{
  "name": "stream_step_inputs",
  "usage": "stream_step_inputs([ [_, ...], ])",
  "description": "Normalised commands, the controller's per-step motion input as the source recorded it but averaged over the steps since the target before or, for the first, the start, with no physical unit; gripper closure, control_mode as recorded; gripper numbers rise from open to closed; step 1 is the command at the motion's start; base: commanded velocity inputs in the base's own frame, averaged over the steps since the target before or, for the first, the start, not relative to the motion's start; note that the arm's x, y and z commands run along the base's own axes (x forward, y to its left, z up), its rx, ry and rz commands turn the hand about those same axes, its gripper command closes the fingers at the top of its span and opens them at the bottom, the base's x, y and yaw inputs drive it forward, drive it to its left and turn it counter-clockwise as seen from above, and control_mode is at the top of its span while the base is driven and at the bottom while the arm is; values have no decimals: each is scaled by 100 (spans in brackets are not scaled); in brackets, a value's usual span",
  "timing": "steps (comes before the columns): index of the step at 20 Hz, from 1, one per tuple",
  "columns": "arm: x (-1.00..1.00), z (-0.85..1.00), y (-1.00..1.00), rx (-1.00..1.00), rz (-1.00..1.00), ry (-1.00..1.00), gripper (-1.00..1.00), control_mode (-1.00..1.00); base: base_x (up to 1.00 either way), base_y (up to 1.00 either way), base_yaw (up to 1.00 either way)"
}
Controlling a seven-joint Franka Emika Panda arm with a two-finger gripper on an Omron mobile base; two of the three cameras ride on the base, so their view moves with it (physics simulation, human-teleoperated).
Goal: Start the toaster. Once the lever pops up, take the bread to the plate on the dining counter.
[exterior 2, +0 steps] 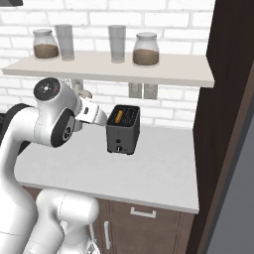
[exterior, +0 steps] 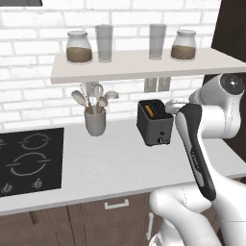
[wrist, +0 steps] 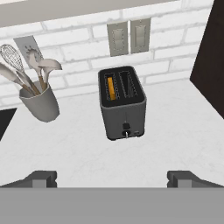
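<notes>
Dark grey metal is what I make of the toaster [exterior: 154,123] in the left base view: a rigid little box standing toward the back of the white table [exterior: 115,163], right of a grey utensil crock [exterior: 95,121]. My own forearm crosses just in front of its right side, so I cannot read the jaws here. A black hob [exterior: 30,161] sits at the table's left edge, well apart.

From the right base view, the toaster's narrow knob face looks toward me, with the bread [exterior 2: 117,117] showing as a yellow strip in the left slot. A shelf [exterior 2: 114,68] of jars hangs above, and a dark cabinet wall [exterior 2: 225,124] rises at the table's right edge; both limit a high or wide approach.

Through the hand view, the jaws [wrist: 112,178] stand spread wide, hovering short of the toaster [wrist: 122,101]. The bread [wrist: 111,87] sits deep on edge. I judge it light, thin and crumbly: pinch its flat faces gently once raised. The toaster may slide if pushed. Its lever I cannot pick out with certainty.
</notes>
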Motion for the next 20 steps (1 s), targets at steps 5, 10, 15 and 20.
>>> stream_step_inputs([
  [5, 0, 0, 0, 0, 0, 0, -100, -100, 0, 0, 0],
  [10, 0, 0, 0, 0, 0, 0, -100, -100, 0, 0, 0],
  [15, 0, 0, 0, 0, 0, 0, -100, -100, 0, 0, 0],
  [20, 0, 0, 0, 0, 0, 0, -100, -100, 0, 0, 0],
])
